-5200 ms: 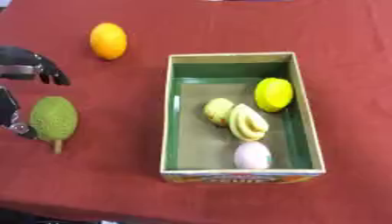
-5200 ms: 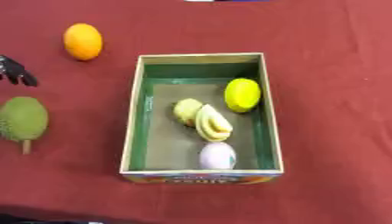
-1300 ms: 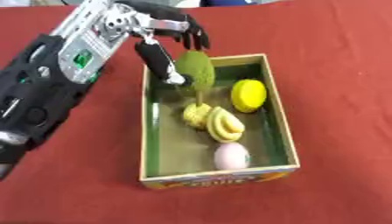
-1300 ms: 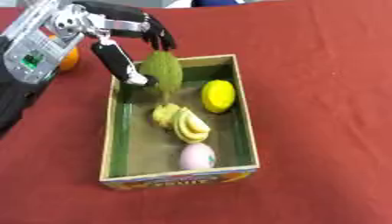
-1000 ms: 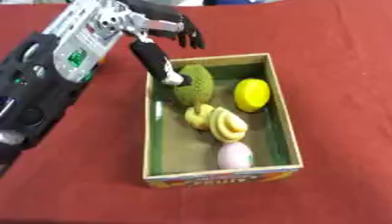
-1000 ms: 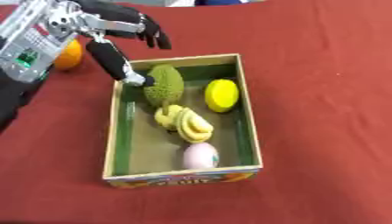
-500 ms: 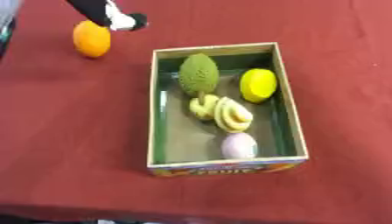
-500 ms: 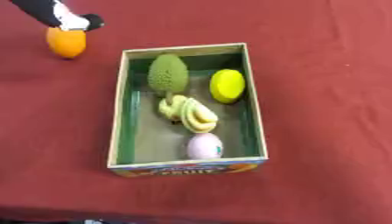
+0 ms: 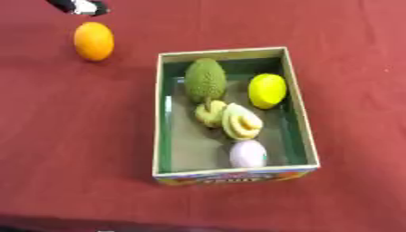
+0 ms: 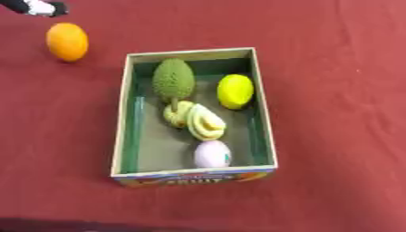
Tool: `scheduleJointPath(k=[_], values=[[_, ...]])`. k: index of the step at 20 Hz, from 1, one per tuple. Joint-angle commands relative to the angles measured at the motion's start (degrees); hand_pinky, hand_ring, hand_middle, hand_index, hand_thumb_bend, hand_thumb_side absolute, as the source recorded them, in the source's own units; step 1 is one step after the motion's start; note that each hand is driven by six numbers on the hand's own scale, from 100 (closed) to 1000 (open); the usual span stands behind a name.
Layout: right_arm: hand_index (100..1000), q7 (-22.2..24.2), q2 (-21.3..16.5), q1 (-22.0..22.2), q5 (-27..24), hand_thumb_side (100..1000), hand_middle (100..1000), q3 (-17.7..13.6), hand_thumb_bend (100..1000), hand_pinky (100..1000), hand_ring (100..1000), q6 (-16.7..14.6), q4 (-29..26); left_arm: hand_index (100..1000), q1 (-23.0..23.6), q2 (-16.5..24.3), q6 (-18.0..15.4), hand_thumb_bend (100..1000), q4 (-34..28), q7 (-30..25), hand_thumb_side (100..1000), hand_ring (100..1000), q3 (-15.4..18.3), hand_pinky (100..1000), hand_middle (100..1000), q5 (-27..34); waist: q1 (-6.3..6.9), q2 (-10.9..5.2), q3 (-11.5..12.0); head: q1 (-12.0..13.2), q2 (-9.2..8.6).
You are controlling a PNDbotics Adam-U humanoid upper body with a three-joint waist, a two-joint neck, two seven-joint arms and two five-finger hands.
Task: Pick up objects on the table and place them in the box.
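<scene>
1. The table (image 9: 71,136) is covered in a dull red cloth, soft-looking and faintly creased. Almost everything is off it: only 1 fruit lies loose, so I'd judge the job nearly finished.

2. The box (image 9: 162,136) is a shallow rectangular carton with pale cardboard rims, a green lining and a printed strip along its near wall. It sits right of centre and holds 5 items.

3. The green bumpy fruit (image 9: 205,80) is the biggest piece inside, an oval with a knobbly skin and a short stalk pointing toward me. It lies in the far-left part of the box.

4. The orange (image 9: 94,41) is smooth, glossy and slightly egg-shaped. It rests on the cloth well left of the box's far corner, and it is what remains to be picked up.

5. The lemon (image 9: 267,90) is a bright yellow smooth oval against the right wall.

6. The pale yellow pieces (image 9: 230,120) in the middle look like 2 curved, ridged shapes touching one another and the green fruit's stalk.

7. The pinkish-white egg shape (image 9: 248,154) is smooth and lies nearest the front wall.

8. The left hand (image 9: 79,6) shows only as a black-and-white tip at the top edge, just beyond the orange and apart from it. I can't tell whether its fingers are spread or curled. The right hand isn't visible.
</scene>
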Motion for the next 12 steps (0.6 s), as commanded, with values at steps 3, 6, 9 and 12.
scheduleJointPath(k=[3,6,9,12], values=[[893,0.39,-1.24,-1.05,0.05,528,750,-0.13,100,771,750,0.25,-0.84,869,-2.37,-0.46,-2.39,495,8.63,-0.3,276,819,1.01,851,781,-3.67,0.0,-0.49,-0.44,1.08,-1.97],[892,0.42,-1.06,-1.11,0.12,528,750,-0.12,100,770,749,0.34,-0.84,873,-2.61,-1.0,-3.78,522,12.65,-0.45,325,825,1.5,853,787,-5.63,-0.04,0.07,-0.6,1.51,-2.71],[892,0.46,-0.91,-1.13,0.2,529,750,-0.06,100,769,749,0.48,-0.84,875,-2.73,-1.19,-4.78,544,15.32,-0.65,353,833,1.94,857,796,-7.28,-0.06,0.56,-0.5,1.55,-2.9],[892,0.61,-0.79,-1.19,0.22,529,749,0.1,100,769,748,0.64,-0.84,880,-2.85,-1.26,-5.1,564,16.99,-0.82,355,837,2.47,857,801,-8.88,-0.1,0.85,-0.32,1.52,-2.86]])
